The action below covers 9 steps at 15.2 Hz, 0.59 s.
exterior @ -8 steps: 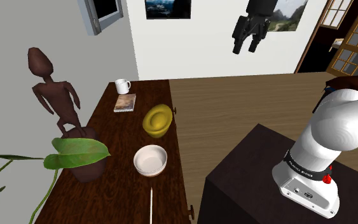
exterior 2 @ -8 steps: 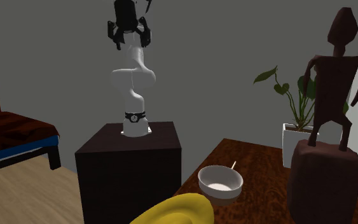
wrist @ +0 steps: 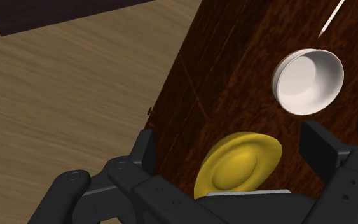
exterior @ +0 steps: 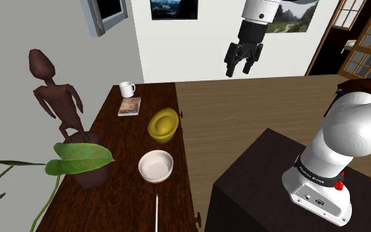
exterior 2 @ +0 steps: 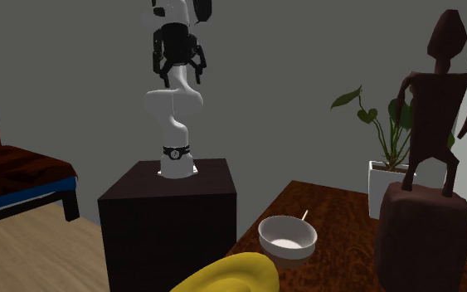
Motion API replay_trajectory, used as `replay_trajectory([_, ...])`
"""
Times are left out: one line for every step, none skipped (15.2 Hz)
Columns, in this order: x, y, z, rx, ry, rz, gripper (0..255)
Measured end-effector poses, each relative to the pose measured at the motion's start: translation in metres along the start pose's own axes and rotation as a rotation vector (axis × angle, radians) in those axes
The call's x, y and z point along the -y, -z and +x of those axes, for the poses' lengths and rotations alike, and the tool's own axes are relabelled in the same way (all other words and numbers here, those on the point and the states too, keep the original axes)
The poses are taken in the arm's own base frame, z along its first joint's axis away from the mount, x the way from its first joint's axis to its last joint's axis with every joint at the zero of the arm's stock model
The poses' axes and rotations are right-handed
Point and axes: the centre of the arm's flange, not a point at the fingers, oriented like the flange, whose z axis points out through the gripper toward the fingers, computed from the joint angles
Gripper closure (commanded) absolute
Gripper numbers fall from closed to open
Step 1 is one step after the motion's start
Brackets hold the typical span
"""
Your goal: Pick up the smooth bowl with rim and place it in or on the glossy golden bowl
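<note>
- White and smooth, the rimmed bowl (exterior: 155,165) (exterior 2: 287,236) (wrist: 308,81) is seen upright on the dark wooden table (exterior: 118,198) (exterior 2: 339,249) (wrist: 234,63), near the edge that faces the stand (exterior: 263,191) (exterior 2: 169,216).
- It is touched by nothing; the glossy golden bowl (exterior: 163,124) (exterior 2: 231,278) (wrist: 241,164) is set near it but apart, on the same table.
- A thin white stick (exterior: 157,212) (exterior 2: 305,216) (wrist: 331,16) is laid on the bowl's other side, so that the white bowl is found between stick and golden bowl.
- The black claw (exterior: 240,66) (exterior 2: 177,73) (wrist: 228,145) is held high in the air, well apart from both bowls, at the end of the white arm (exterior: 348,145).
- Its fingers are spread wide and nothing is gripped; in the wrist view the golden bowl is seen far below, between them.
- Beyond the golden bowl in the shoulder view, a small book (exterior: 130,106) and a white mug (exterior: 126,89) are placed.
- A dark carved figure (exterior: 55,99) (exterior 2: 435,108) is stood along the table's far side, with green plant leaves (exterior: 78,158) (exterior 2: 381,124) beside it.
</note>
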Motion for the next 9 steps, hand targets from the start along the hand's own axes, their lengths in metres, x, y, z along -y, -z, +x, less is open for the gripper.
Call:
replay_trajectory([0.005,-0.013,0.003,0.0,-0.001,0.001,0])
replay_trajectory([0.009,-0.027,0.004,0.0,-0.002,0.002,0])
replay_trajectory([0.012,-0.037,0.011,0.0,-0.003,0.004,0])
replay_trajectory([0.016,-0.048,0.013,0.0,-0.004,0.005,0])
replay_trajectory([0.023,-0.059,0.016,0.0,-0.004,0.006,0])
replay_trajectory([0.03,-0.071,0.02,0.0,-0.005,0.007,0])
replay_trajectory([0.033,-0.084,0.022,0.001,-0.006,0.008,0])
replay_trajectory([0.038,-0.095,0.024,0.0,-0.007,0.01,0])
replay_trajectory([0.041,-0.107,0.026,0.0,-0.009,0.011,0])
